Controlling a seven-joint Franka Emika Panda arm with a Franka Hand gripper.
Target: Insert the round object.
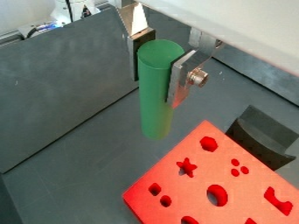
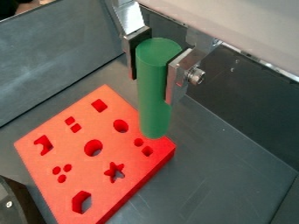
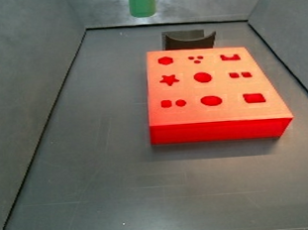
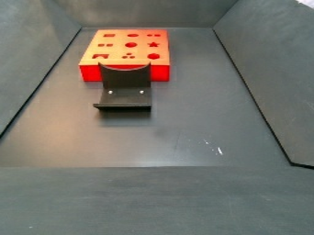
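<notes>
Both wrist views show the pincer (image 1: 156, 63) (image 2: 156, 59) clamped on the round object (image 1: 158, 87) (image 2: 153, 86), silver fingers (image 1: 184, 74) (image 2: 183, 70) pressed against the upper part of the green peg, held upright with its lower end free in the air. Red block (image 1: 216, 179) (image 2: 93, 149) below, flat on the dark desk (image 1: 70, 114) (image 2: 222, 175), with star, round and square holes in its top face. Peg well above the block, touching nothing but the fingers. Side view: peg (image 3: 141, 1) cut off by the frame, high over the far edge of the desk (image 3: 108, 180), beyond the dark curved holder (image 3: 186, 36) (image 4: 124, 89), set just beside the block (image 3: 212, 90) (image 4: 125, 51).
</notes>
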